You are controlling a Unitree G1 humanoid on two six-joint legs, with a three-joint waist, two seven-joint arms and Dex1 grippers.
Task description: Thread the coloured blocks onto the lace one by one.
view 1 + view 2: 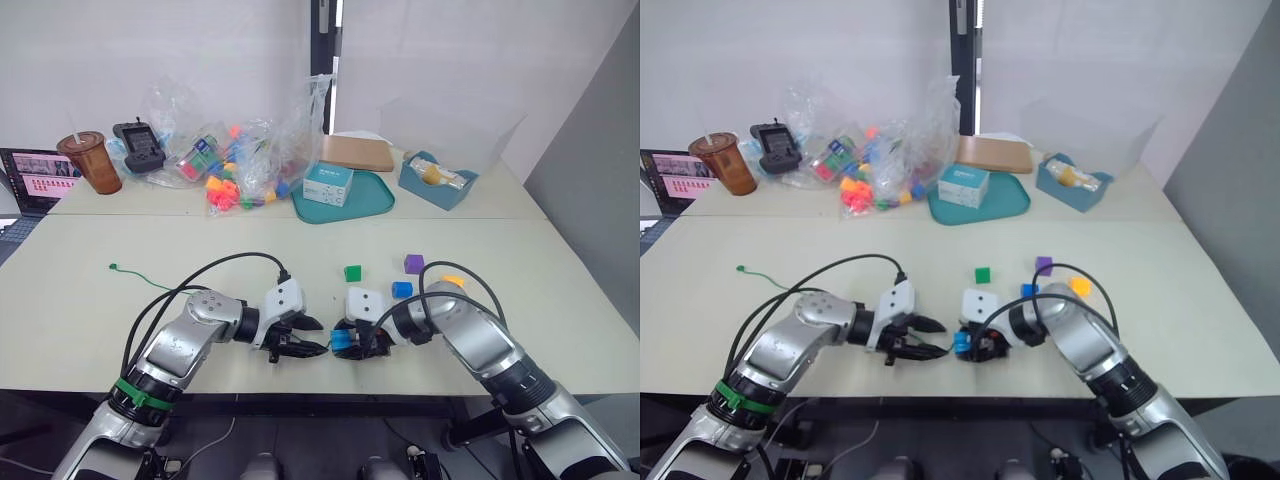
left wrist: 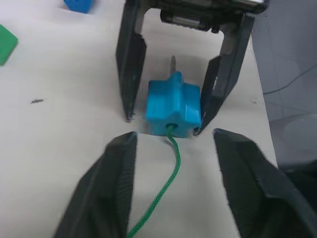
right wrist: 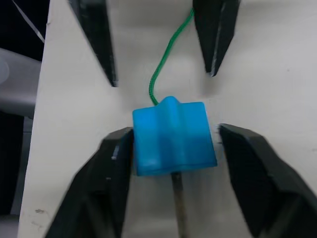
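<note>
The light blue block (image 2: 173, 110) sits on the table (image 1: 560, 300) between the right gripper (image 3: 171, 148)'s open fingers, unclamped, lace (image 2: 166, 183) already through; the left gripper (image 2: 173, 148) gapes empty, so the loose lace may slip back out

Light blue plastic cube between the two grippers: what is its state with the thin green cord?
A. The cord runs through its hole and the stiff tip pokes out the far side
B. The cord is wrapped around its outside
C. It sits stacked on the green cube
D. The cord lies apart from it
A: in the left wrist view the thin green cord enters the hole of the light blue plastic cube, and the stiff dark tip emerges opposite.
</note>
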